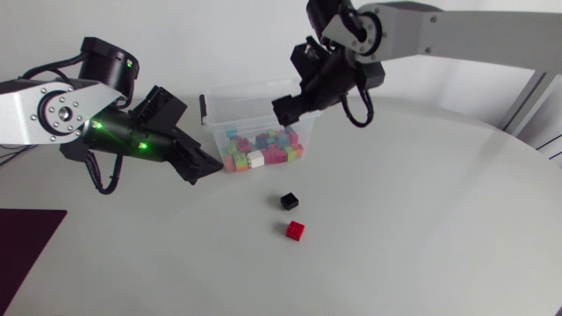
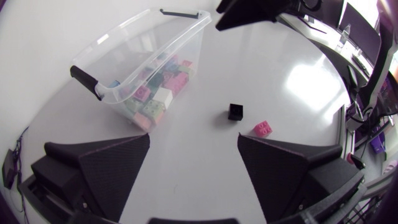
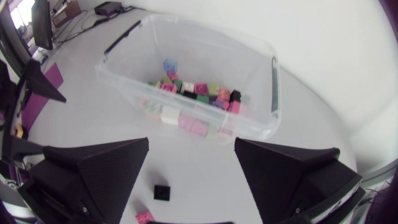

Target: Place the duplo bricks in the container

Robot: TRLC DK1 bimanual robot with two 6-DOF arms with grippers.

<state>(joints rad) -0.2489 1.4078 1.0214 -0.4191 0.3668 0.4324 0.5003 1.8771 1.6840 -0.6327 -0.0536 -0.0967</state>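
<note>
Left pincer (image 1: 200, 163) is hanging well above the tabletop (image 1: 421, 219), just beside the container's near left corner. Its fingers are standing wide apart and gripping nothing. Next right, the clear container (image 1: 211, 98) is sitting upright and lidless with black handles at both ends, and it is holding a mixed pile of bricks (image 1: 262, 151) in pink, green, white, blue and black, bunched along its near side. Right pincer (image 1: 285, 109) is hovering above the container's right end, also spread wide and carrying nothing. Two bricks are lying loose outside, in front of the container's right end: a black brick (image 1: 289, 201) and, just beyond it from the box, a red brick (image 1: 296, 231), the two near each other but apart. Both are looking squarish, with no clear long axis to line up on. In the left wrist view the black brick (image 2: 236, 112) and the red brick (image 2: 262, 129) are lying ahead of the left pincer (image 2: 193, 140), leaning toward one finger. In the right wrist view they are sitting nearly under that pincer (image 3: 191, 143). The right arm is moving much faster, so the black brick is probably its pick.
</note>
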